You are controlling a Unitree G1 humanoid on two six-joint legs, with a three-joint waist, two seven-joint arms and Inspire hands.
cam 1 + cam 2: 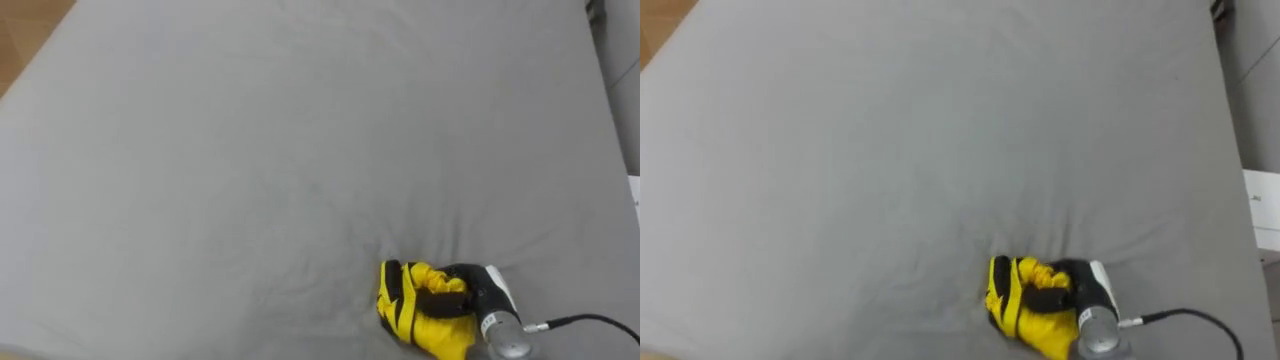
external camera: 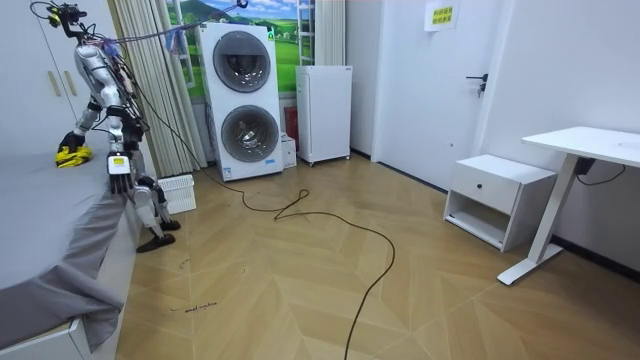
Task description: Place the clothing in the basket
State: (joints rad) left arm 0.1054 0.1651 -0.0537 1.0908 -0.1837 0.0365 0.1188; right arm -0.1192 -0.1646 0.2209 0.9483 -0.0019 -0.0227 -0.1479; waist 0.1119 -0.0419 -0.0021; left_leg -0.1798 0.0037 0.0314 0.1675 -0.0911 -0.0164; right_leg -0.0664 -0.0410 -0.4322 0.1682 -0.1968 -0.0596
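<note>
Left eye view: crumpled yellow fabric garment (image 1: pixel 412 305) with black trim lies near the lower edge of the flat grey bed sheet (image 1: pixel 250 150). The right hand (image 1: pixel 462 285) comes in from the lower right and sits on the bundle, dark fingers curled into its folds, so it holds cloth. Room view: the robot stands at the side of the bed, at the room view's left, with its right arm reaching onto the mattress where the garment (image 2: pixel 70 156) lies. The left hand (image 2: pixel 118 172) hangs at its side, too small here to tell the finger state. A white slatted plastic laundry basket (image 2: pixel 180 195) stands on the wooden floor just beside its feet. Right eye view: same grasp, right hand (image 1: pixel 1065 285) over the yellow bundle (image 1: pixel 1018 300), sheet puckered around it. Judgement: the garment is light, soft and limp with no stiff part. It should drape and trail when lifted. The best hold is the thick bunched middle, gathered clear of the sheet so the bedding does not come up with it.
</note>
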